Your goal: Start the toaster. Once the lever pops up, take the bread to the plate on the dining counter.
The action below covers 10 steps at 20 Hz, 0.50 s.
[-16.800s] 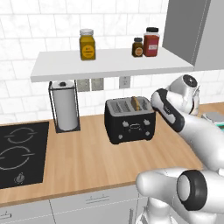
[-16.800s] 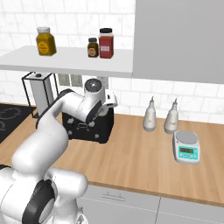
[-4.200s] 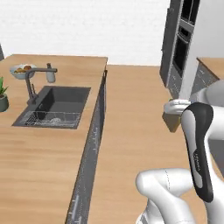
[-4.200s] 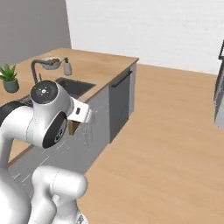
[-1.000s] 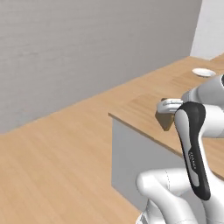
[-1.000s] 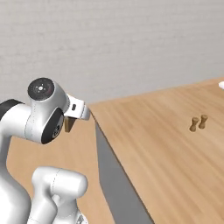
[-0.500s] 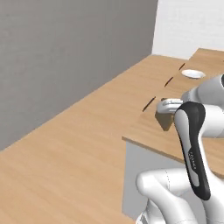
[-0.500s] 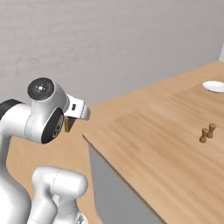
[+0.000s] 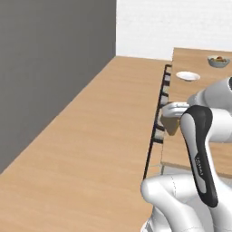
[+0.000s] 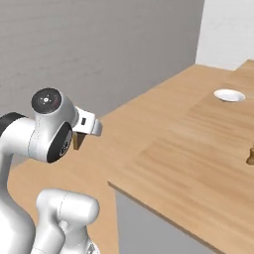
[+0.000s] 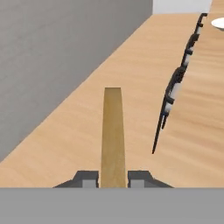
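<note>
Gripper point(image 11: 113, 178) clamped on the bread point(image 11: 113, 131), slice edge-on between the fingertips, held above the floor. Plate point(image 9: 187, 76) sits near the dining counter point(image 10: 198, 149) edge beside the stools point(image 11: 175, 89).

Two rear base views sharing the plate point(image 9: 187, 76); forward-facing hand view.

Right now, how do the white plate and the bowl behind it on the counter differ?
The plate is plain white, while the bowl is blue-grey. The plate lies flat and low; the bowl has raised sides. The plate looks bare, while the bowl holds something coloured, too small to name. The plate sits nearer the robot, the bowl farther back. Both are round and rest on the same light-wood counter.
</note>
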Tool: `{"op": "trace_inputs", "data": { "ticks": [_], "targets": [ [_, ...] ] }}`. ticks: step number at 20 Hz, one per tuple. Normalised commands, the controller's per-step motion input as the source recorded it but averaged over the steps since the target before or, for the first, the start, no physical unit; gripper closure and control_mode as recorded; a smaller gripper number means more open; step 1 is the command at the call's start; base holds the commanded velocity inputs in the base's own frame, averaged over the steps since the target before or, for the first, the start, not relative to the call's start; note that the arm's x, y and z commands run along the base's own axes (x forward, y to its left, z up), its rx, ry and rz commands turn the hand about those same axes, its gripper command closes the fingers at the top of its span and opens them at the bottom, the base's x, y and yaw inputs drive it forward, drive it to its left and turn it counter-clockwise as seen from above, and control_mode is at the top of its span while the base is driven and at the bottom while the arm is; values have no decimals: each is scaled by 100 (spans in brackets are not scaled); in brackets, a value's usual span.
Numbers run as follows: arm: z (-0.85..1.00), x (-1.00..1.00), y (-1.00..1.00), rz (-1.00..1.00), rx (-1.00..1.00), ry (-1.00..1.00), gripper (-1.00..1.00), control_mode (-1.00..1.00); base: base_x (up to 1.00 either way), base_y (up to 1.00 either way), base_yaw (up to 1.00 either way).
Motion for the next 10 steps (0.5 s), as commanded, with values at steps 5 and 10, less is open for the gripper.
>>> {"op": "trace_inputs", "data": {
  "ticks": [5, 10],
  "targets": [
    [0, 0, 0, 0, 0, 0, 100, 100, 55, 88, -54],
    [0, 0, 0, 0, 0, 0, 100, 100, 67, 69, -53]
  ]
}}
